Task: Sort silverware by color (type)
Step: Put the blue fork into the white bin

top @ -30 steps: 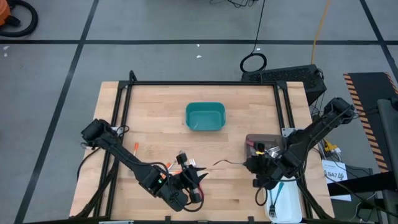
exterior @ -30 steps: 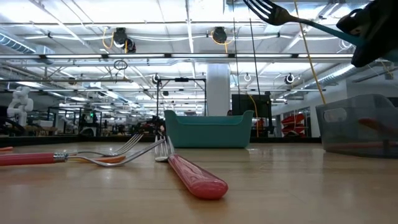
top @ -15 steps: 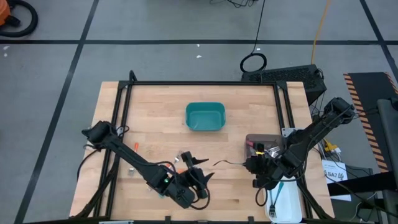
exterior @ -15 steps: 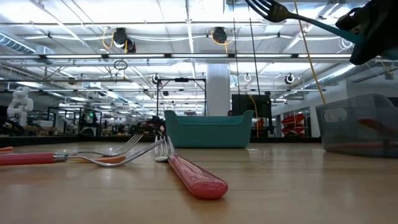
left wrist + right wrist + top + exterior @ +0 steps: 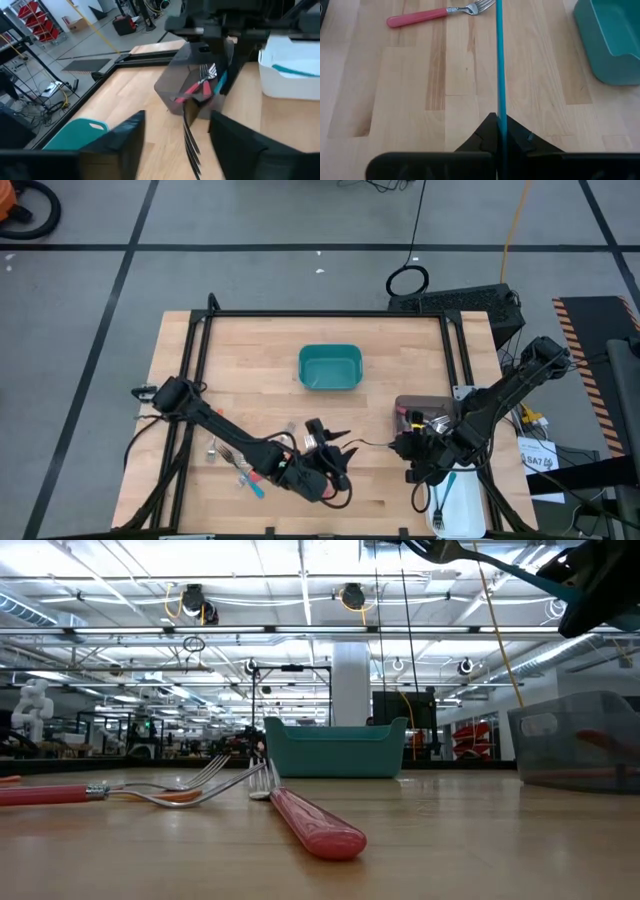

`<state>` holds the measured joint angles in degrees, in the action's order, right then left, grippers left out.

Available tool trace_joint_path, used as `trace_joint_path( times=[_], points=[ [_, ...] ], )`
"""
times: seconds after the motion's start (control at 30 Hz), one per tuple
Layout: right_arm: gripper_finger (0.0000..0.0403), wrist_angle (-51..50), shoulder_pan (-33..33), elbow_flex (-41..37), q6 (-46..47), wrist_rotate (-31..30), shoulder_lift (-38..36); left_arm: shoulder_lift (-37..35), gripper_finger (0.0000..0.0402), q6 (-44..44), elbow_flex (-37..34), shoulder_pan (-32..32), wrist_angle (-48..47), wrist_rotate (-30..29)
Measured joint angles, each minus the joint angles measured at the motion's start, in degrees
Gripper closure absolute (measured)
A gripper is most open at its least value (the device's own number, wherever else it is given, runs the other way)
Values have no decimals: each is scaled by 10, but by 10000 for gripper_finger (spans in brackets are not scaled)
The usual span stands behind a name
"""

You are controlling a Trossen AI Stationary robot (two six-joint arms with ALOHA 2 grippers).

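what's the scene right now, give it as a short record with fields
right tool: shut on the teal-handled fork, held up off the table near the grey bin
left tool: open, high over the front middle of the table, a fork's tines between its fingers
teal bin: back centre
white bin: front right corner, a teal handle lies in it
grey bin contents: red-handled forks
loose on table: red-handled fork and others at front left
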<state>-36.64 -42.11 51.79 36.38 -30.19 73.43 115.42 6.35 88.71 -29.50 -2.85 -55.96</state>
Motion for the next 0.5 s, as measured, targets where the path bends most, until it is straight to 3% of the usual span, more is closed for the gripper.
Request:
trace_joint_path(
  times=[0.27,0.5],
  points=[
    [399,2,0,0,-1,-26,0,-2,382,-7,0,0,-2,4],
    [396,15,0,0,8,-26,0,-2,394,-20,0,-3,-2,-13]
  ],
)
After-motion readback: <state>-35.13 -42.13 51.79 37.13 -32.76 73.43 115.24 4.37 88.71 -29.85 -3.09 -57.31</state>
